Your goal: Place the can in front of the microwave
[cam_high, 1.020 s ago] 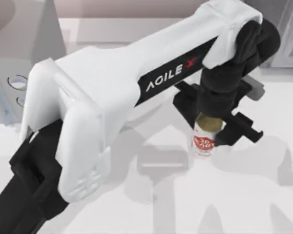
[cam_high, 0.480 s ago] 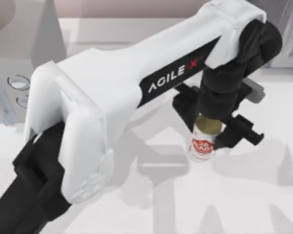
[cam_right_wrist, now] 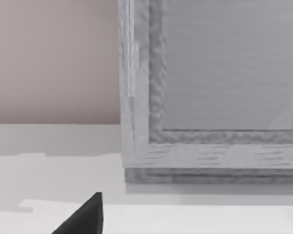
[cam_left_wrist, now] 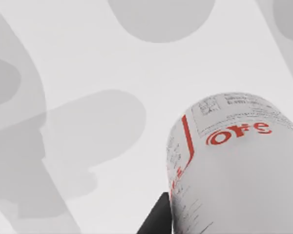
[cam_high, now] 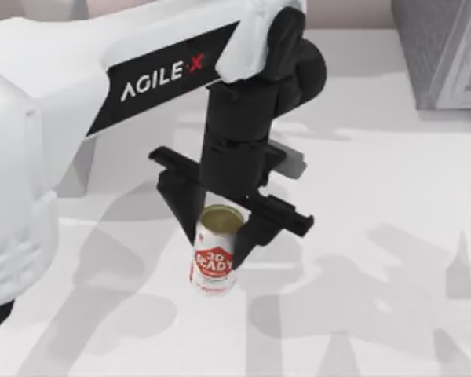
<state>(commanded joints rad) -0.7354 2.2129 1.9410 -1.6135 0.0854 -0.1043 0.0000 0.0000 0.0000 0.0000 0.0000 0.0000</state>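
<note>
The can [cam_high: 213,263], gold-topped with a white body and red label, hangs between the black fingers of my left gripper [cam_high: 217,225], which is shut on it near its top. It sits slightly tilted, above the white table near the middle of the top view. Close up in the left wrist view, the can [cam_left_wrist: 234,165] has the table well below it. The microwave is hidden behind my left arm. A dark part of my right gripper [cam_right_wrist: 83,217] is seen in the right wrist view, near the speckled box.
A darker speckled grey box [cam_high: 447,47] stands at the table's back right and looms close in the right wrist view [cam_right_wrist: 210,97]. The white left arm [cam_high: 78,102] covers the table's left and back. Arm shadows fall across the white tabletop [cam_high: 377,314].
My left gripper has carried the can to the left and a little toward the front edge. The arm now covers the dials that showed at the far left.
</note>
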